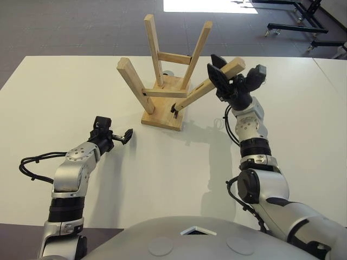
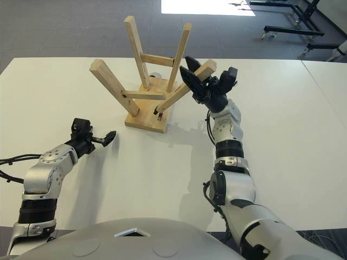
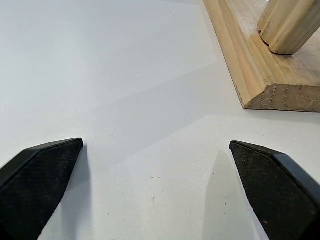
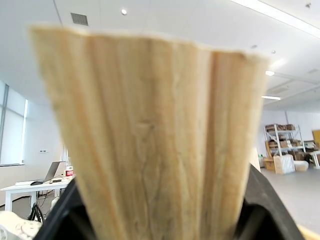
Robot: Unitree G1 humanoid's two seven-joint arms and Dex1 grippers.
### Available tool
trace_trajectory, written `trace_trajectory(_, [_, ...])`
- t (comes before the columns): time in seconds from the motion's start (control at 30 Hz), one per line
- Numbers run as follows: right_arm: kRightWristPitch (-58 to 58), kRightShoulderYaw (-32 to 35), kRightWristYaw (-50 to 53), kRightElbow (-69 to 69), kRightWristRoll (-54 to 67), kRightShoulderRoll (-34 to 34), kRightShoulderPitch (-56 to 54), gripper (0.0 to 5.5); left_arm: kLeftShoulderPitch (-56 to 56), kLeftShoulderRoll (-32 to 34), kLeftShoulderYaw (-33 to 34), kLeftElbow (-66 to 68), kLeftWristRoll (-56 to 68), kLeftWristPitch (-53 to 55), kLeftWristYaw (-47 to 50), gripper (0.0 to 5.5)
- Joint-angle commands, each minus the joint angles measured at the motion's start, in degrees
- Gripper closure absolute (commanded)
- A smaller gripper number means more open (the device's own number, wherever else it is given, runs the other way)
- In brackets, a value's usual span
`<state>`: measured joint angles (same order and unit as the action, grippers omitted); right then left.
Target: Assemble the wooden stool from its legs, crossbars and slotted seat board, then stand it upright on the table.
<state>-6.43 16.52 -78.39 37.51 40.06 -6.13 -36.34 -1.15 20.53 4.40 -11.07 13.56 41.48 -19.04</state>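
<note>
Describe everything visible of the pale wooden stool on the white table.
The pale wooden stool lies upside down on the white table: its flat rectangular seat board rests on the tabletop and four square legs point up, splayed outward. One plain crossbar joins two legs; the other has a free end. The wood looks light and unfinished. The right gripper sits around the end of the leg nearest it.

Both head eyes look forward and down over the surface (image 1: 162,179), sharing the upturned stool (image 1: 161,93). The left wrist camera sits low, close beside its seat board (image 3: 260,75). The right wrist camera presses against one leg (image 4: 150,140), facing upward.
</note>
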Motion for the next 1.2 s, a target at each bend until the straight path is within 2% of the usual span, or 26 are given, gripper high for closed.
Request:
trace_trajectory(0.03, [-0.8, 0.0, -1.1, 1.7, -0.7, -0.2, -1.8, 3.45, 1.0, -0.2, -0.3, -0.6, -0.2, 0.4, 0.5, 0.1])
trace_trajectory(0.47, [-3.5, 0.5, -3.6, 8.0, -2.9, -1.3, -0.8, 3.45, 0.5, -0.5, -0.7, -0.8, -0.7, 0.3, 0.4, 0.1])
trace_trajectory(1.2, [-5.2, 0.4, -5.6, 9.5, -5.0, -1.5, 0.5, 3.45, 0.5, -0.5, -1.8, -1.0, -0.6, 0.2, 0.9, 0.1])
